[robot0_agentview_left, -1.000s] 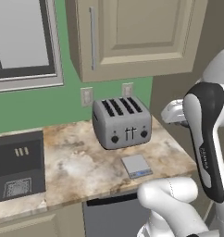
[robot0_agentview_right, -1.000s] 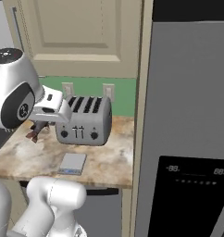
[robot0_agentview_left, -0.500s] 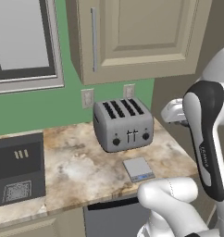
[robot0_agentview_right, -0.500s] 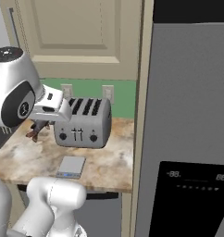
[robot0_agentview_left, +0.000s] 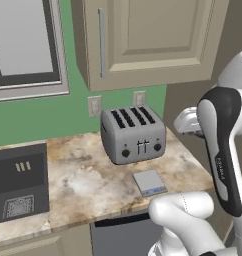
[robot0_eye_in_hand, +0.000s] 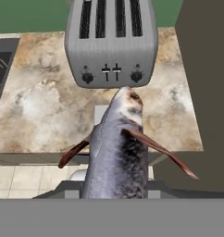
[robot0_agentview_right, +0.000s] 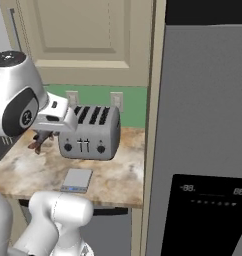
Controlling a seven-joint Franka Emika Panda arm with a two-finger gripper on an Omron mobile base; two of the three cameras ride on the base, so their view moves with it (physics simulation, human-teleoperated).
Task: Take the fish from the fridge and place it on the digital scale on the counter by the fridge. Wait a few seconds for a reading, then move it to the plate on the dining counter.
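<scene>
One step in hand: carrying the fish to the digital scale.
From the fridge (robot0_agentview_right: 203,125) beside me down to the counter (robot0_agentview_left: 88,180), then the toaster (robot0_agentview_left: 133,134), I read it so: my tool (robot0_agentview_right: 40,142) holds the fish (robot0_eye_in_hand: 117,152) aloft, and the digital scale (robot0_agentview_left: 149,182) sits lower, before the toaster. Next I judge I must lower and centre over the pad.
</scene>
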